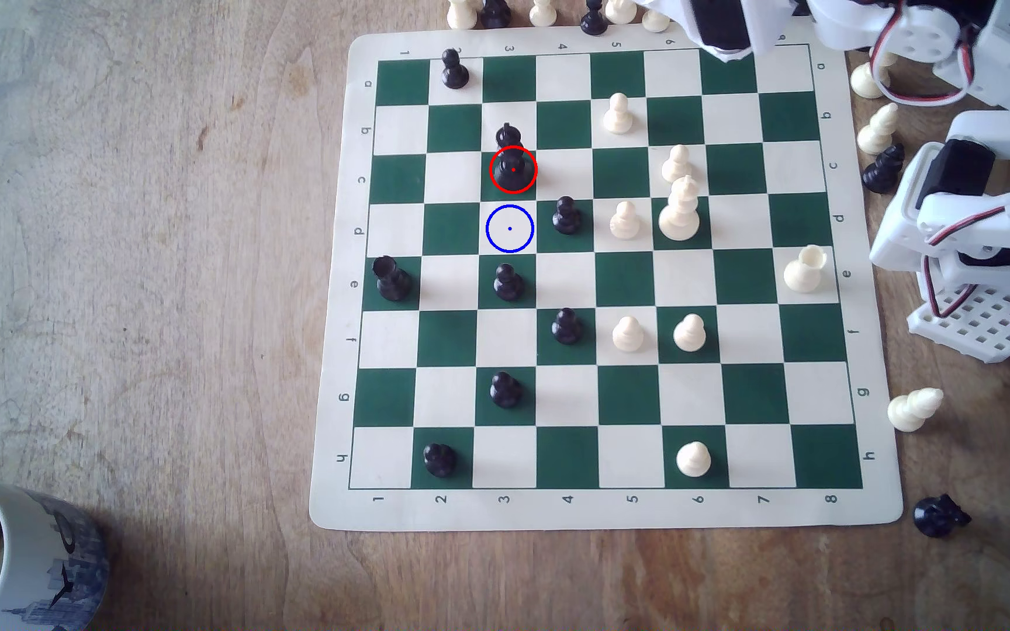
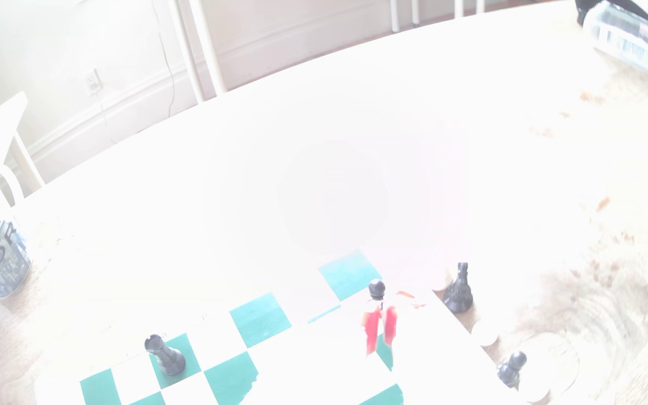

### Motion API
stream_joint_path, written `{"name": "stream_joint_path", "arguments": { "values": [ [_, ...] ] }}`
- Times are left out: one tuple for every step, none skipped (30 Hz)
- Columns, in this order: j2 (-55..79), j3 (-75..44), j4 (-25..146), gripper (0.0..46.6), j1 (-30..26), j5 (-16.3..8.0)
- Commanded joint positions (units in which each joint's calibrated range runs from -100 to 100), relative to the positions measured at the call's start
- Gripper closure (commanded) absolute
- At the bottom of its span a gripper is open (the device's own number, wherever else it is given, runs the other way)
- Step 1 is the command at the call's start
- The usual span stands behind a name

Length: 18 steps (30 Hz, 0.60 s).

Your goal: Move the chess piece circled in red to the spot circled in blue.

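The tall black piece (image 1: 512,162) stands on the red-ringed green square of the chessboard (image 1: 606,509), directly beside the blue-ringed cream square (image 1: 509,229). The white arm (image 1: 970,200) sits off the board's edge; its gripper is empty, but whether it is fully shut cannot be told.

The table (image 1: 156,273) is worn, matt wood with visible grain; the chessboard (image 1: 332,303) is a smooth mat; the black king (image 1: 511,159) looks glossy plastic.

Green-and-cream checkered board (image 1: 606,506), black piece (image 1: 511,161), cream pawns (image 1: 618,114), blue-printed mug (image 1: 35,564)
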Motion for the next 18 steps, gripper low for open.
{"name": "stream_joint_path", "arguments": {
  "values": [
    [6.8,-12.5,4.9,45.3,-0.6,-2.0],
    [8.7,-15.1,7.5,44.7,-0.8,-2.3],
    [13.2,-20.9,12.7,44.2,-1.0,-2.8],
    [15.1,-22.9,14.1,43.2,-1.0,-3.1],
    [17.3,-25.0,15.8,42.5,-1.0,-3.3],
    [20.5,-28.4,18.3,42.6,-1.3,-3.7],
    [22.3,-30.1,19.7,42.6,-1.4,-3.8],
    [24.6,-32.5,21.4,42.2,-1.8,-4.2],
    [26.3,-34.1,22.5,41.5,-2.1,-4.6],
    [28.2,-36.1,24.0,41.2,-2.4,-4.7],
    [30.0,-37.5,24.9,40.7,-2.7,-4.9],
    [32.7,-39.0,25.3,38.6,-3.2,-5.2],
    [33.9,-39.3,25.3,37.5,-3.5,-5.2],
    [35.0,-39.8,25.3,36.7,-3.8,-5.2],
    [36.3,-40.3,25.5,35.9,-4.1,-5.2],
    [37.5,-40.4,25.6,35.7,-4.4,-5.0],
    [39.7,-40.6,24.6,34.9,-4.8,-4.8],
    [40.8,-40.6,24.1,34.1,-4.9,-4.6]
  ]
}}
